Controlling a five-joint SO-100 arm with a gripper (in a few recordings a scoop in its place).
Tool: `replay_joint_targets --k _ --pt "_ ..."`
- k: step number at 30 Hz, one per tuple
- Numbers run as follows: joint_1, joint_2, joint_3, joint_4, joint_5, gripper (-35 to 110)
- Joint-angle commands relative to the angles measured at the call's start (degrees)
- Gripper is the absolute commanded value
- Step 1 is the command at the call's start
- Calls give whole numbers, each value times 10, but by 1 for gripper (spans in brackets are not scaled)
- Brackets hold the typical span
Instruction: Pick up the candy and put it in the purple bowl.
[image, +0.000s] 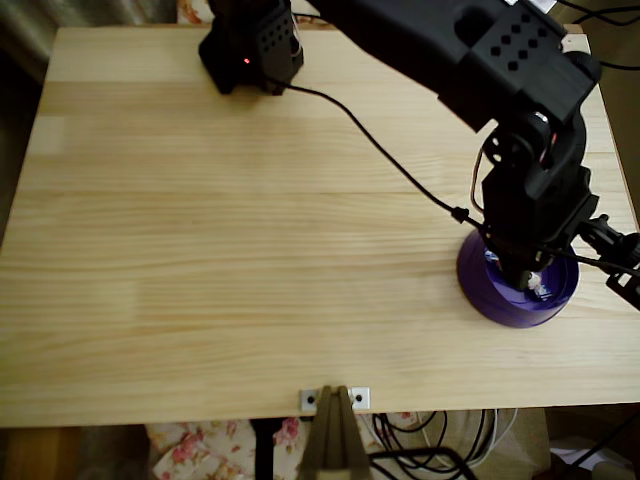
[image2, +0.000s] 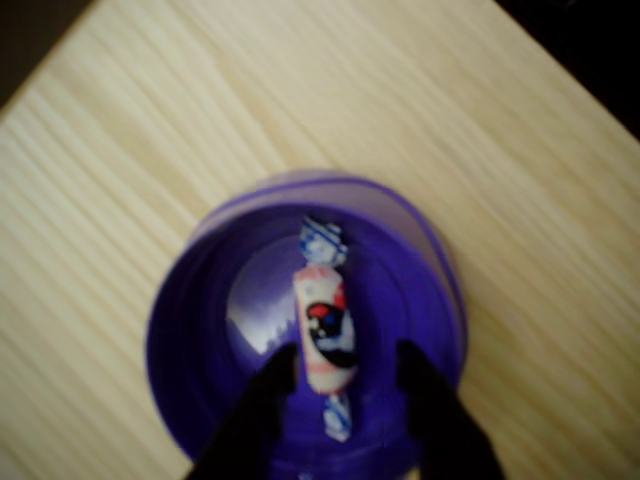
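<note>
The purple bowl (image: 487, 297) stands near the table's right edge in the overhead view, partly hidden under the black arm. In the wrist view the bowl (image2: 190, 330) takes up the middle of the picture, and the candy (image2: 325, 325) lies lengthwise on its violet floor, pinkish middle with dark marks and twisted whitish-blue ends. My gripper (image2: 345, 375) hangs just over the bowl, open. Its two dark fingers (image2: 265, 400) stand on either side of the candy's near half, with a gap on the right side. From overhead, a whitish bit of the candy (image: 540, 289) peeks out beside the gripper (image: 525, 272).
The arm's black base (image: 250, 45) sits at the table's back edge, and a black cable (image: 380, 150) runs across the wood to the arm. The bowl sits close to the right table edge (image: 625, 330). A metal bracket (image: 335, 398) is fixed at the front edge.
</note>
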Motion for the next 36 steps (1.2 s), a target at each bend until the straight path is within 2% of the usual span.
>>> replay_joint_targets --k 1,7,21,36 --pt "-8 76 -25 7 5 16" --pt "0 149 -29 70 17 0" --pt "154 288 -18 275 93 0" --pt "408 649 417 202 40 -1"
